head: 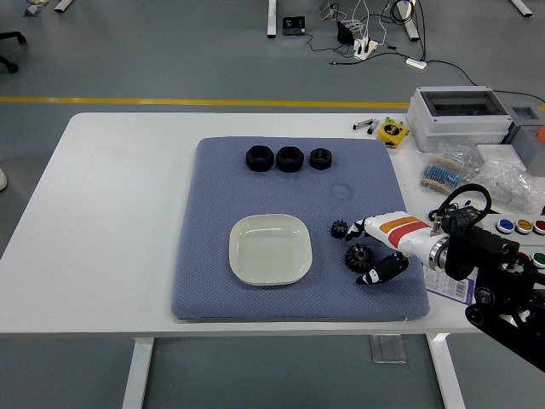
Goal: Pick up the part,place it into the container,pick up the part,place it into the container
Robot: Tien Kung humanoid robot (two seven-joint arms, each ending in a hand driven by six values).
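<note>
Head view: your right hand comes in from the lower right of the frame and sits over the blue mat, fingers spread apart and holding nothing. The large gear lies between the upper white finger and the lower black finger, and I cannot tell whether either touches it. The small gear sits just up and left of it, beside the white fingertip. The white dish is at center frame, empty, left of both gears. Three black nuts line the mat's upper part. Your left hand is not in frame.
</note>
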